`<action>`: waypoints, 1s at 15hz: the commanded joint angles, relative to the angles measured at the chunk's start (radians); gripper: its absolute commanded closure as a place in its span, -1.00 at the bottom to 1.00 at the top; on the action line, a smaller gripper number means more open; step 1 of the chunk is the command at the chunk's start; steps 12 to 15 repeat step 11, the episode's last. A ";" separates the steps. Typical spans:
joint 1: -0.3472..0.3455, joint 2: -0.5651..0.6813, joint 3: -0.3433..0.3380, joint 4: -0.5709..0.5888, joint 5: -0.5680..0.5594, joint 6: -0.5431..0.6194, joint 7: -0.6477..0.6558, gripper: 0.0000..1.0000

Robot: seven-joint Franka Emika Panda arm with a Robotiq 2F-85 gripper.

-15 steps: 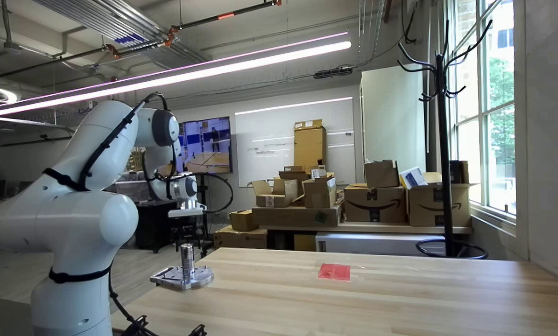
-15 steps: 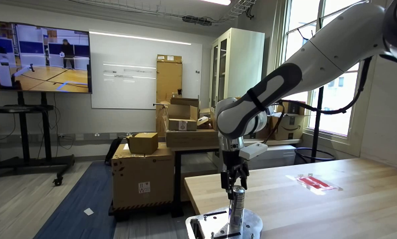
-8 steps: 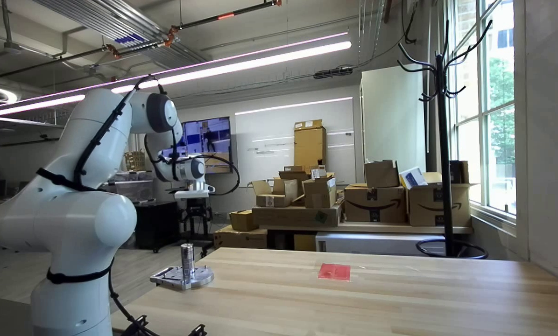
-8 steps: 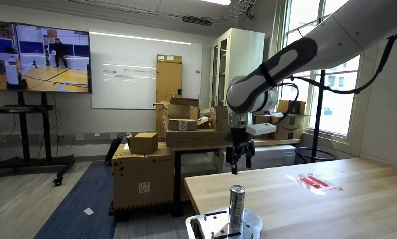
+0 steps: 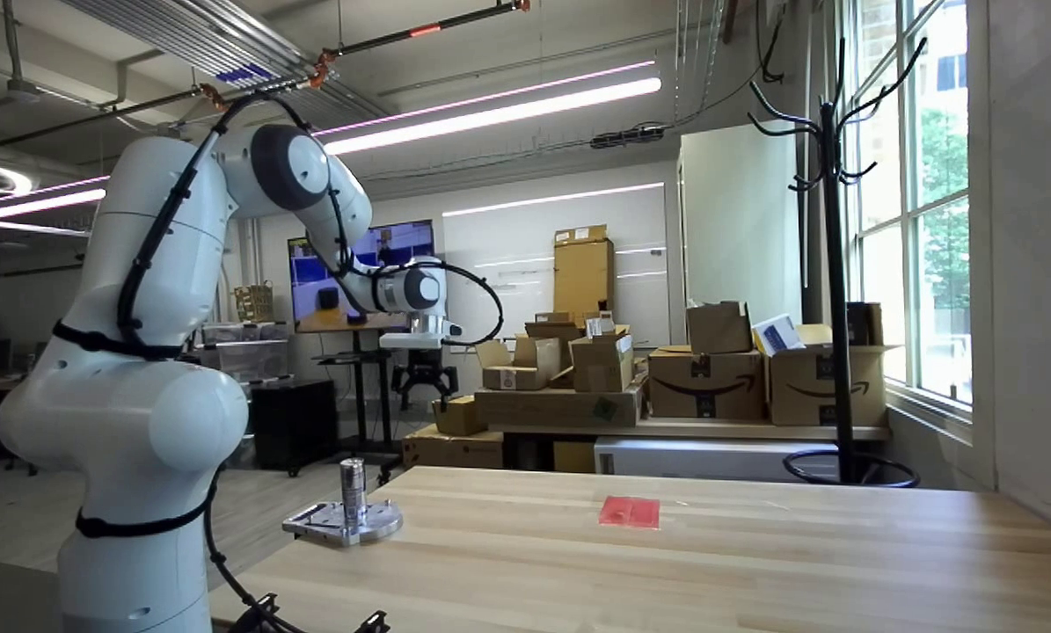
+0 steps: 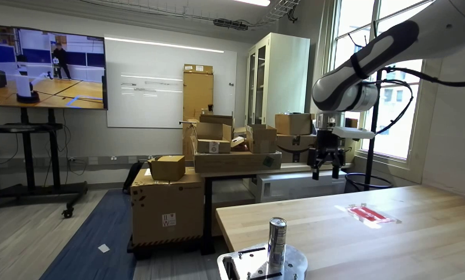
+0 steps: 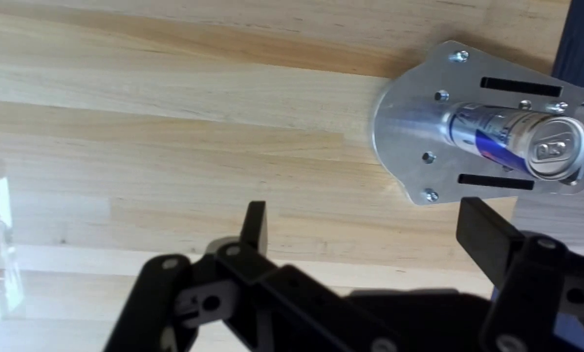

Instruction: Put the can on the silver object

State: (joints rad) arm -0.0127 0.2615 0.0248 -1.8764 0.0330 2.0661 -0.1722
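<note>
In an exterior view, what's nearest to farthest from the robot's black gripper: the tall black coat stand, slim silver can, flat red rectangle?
1. Slim silver can: below and left of the black gripper.
2. Flat red rectangle: on the wooden table, lower right.
3. Tall black coat stand: far right, beyond the table.

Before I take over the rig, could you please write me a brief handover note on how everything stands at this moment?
Gripper: open and empty, raised above the wooden tabletop.
Slim drink can: upright on the silver metal plate, whose slotted end overhangs the tabletop's edge.
Done: the can is on the plate, as the task asks.
Left: apparently no more placing; perhaps only parking the gripper, taking care not to knock the can or the overhanging end.
</note>
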 commanded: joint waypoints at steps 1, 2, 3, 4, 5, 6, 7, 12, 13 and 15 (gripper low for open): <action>-0.052 -0.106 -0.034 -0.116 0.031 0.036 -0.045 -1.00; -0.063 -0.120 -0.047 -0.131 0.029 0.039 -0.045 -1.00; -0.070 -0.134 -0.057 -0.146 0.030 0.045 -0.047 -1.00; -0.076 -0.148 -0.067 -0.158 0.026 0.046 -0.048 -1.00; -0.078 -0.158 -0.076 -0.166 0.020 0.041 -0.042 -1.00; -0.081 -0.169 -0.083 -0.173 0.019 0.032 -0.041 -1.00; -0.070 -0.118 -0.080 -0.126 0.008 0.019 -0.016 -1.00; -0.073 -0.144 -0.089 -0.149 0.008 0.019 -0.016 -1.00; -0.073 -0.144 -0.089 -0.149 0.008 0.019 -0.016 -1.00; -0.073 -0.144 -0.089 -0.149 0.008 0.019 -0.016 -1.00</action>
